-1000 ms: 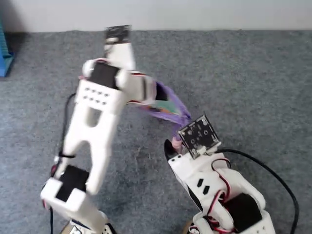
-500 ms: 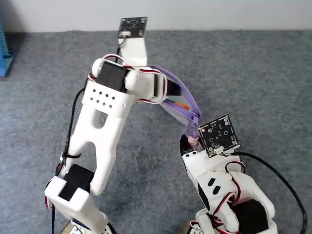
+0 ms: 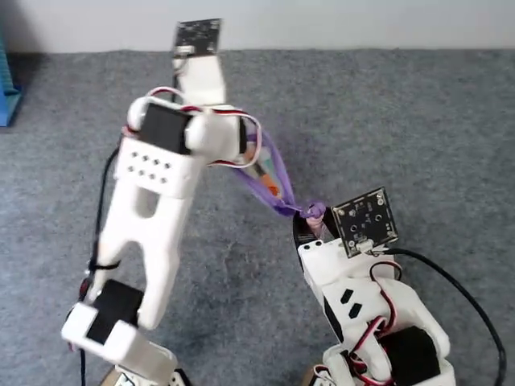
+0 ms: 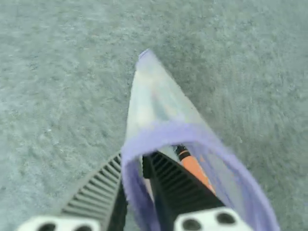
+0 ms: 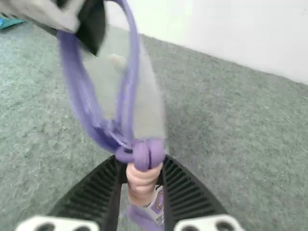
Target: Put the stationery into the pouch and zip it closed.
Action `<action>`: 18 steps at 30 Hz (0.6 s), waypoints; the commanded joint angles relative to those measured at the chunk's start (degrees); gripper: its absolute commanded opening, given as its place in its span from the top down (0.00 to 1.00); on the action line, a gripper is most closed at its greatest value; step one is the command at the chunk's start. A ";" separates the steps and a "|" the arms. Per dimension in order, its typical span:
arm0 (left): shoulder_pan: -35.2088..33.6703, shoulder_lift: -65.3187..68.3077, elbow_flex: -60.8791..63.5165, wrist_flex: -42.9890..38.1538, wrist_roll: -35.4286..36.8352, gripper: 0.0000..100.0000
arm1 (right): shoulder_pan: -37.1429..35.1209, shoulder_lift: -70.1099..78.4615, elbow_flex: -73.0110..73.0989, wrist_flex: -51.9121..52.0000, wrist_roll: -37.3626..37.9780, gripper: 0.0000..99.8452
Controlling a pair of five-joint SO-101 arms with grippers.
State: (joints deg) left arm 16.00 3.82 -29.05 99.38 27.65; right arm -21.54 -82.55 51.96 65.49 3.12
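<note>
A clear pouch [image 3: 269, 178] with a purple zipper rim hangs stretched between the two arms above the grey carpet. My left gripper [image 3: 253, 153] is shut on the purple rim at the far end, and the left wrist view shows that left gripper [image 4: 134, 161] pinching the rim. An orange pen [image 4: 193, 168] lies inside the pouch [image 4: 154, 101]. My right gripper [image 3: 310, 219] is shut on the zipper pull at the near end. In the right wrist view the right gripper [image 5: 140, 166] clamps the pink and purple zipper pull [image 5: 142, 180] below a purple knot, with the pouch [image 5: 144, 106] rising beyond it.
Grey carpet [image 3: 418, 129] covers the table, with a white wall [image 3: 338, 24] along the back. A blue object [image 3: 6, 88] stands at the far left edge. A black cable [image 3: 451, 281] loops beside the right arm's base.
The left arm swung right, then back left, drawing the pouch taut and its mouth narrower. The right gripper shifted slightly right with the zipper pull.
</note>
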 commanded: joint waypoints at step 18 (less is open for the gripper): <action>-4.31 -9.85 10.95 1.14 -0.53 0.99 | -6.55 0.48 1.67 3.03 -5.54 0.84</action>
State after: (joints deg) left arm 11.78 -3.12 -18.07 99.38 27.74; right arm -26.29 -82.55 52.75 69.54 -1.89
